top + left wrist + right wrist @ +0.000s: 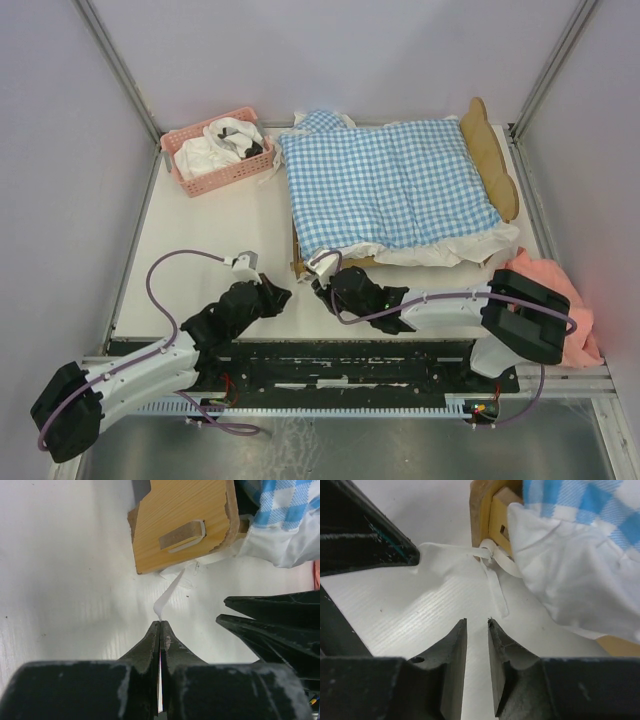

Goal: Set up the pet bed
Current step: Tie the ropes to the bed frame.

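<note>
Pet bed [497,170] at the far right-centre of the table [220,240], wavy headboard to the right, gingham bedding [385,180] spread over the frame, near-left corner post just ahead of both grippers. Far left: pink basket [230,178], well apart, of no concern here.

Left gripper [160,625] pinched tight on the end of the white tie [167,597], strand running up to the knot at the corner post. Judged step: fastening the bedding to that post. Keep the left pull light and steady, enough to hold the strand straight without dragging the frame.

Right gripper [477,622] slightly parted and empty, loose tail [497,592] lying just beyond the tips. Approach low along the table, take the tail near its end, then draw away from the left strand to snug the knot. Avoid catching the white ruffle [560,580] to the right.
</note>
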`<action>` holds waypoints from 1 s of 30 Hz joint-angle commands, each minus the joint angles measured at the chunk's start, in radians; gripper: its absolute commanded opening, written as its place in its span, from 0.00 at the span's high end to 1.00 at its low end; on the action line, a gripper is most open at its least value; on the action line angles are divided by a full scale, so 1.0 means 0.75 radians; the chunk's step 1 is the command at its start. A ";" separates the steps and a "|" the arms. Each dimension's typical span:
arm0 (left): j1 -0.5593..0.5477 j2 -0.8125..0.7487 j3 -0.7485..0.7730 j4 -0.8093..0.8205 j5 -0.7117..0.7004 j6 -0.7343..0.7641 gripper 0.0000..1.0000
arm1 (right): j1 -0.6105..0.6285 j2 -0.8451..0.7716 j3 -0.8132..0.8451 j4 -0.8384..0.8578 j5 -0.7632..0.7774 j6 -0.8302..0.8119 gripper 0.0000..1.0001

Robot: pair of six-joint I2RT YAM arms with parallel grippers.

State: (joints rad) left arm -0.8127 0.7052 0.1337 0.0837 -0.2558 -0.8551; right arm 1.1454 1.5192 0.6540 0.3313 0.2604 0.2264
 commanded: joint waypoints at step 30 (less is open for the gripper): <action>0.073 0.080 0.103 0.108 0.027 -0.006 0.97 | -0.011 0.094 -0.072 0.100 -0.080 0.012 0.98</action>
State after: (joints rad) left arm -0.7631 0.7658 0.2012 0.1104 -0.2508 -0.8631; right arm 1.1397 1.6875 0.6052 0.4969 0.2966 0.1326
